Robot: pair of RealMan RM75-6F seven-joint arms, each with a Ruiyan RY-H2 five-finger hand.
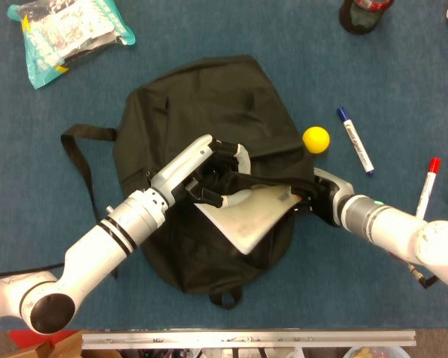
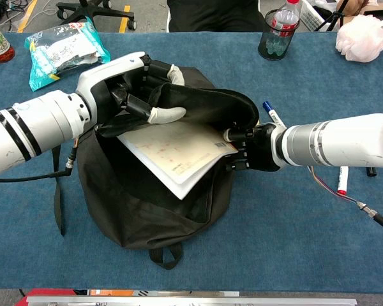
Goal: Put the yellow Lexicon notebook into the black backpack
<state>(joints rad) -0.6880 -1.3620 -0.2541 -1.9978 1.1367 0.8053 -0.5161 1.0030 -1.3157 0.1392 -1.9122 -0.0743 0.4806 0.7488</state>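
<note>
On the blue surface (image 2: 306, 242) lies the black backpack (image 2: 140, 210). The left robot hand (image 2: 131, 86) grips the upper flap of its opening and holds it lifted. The right robot hand (image 2: 249, 148) pinches the edge of the notebook (image 2: 172, 153), which sits partly inside the opening, between both hands. A yellow ball (image 1: 316, 139) lies just beyond the right robot hand.

My arms: white casings, black bands at the wrists. My left hand (image 2: 137, 86): white shell, black joints, pale tips. My right hand (image 2: 252, 148): black.
</note>
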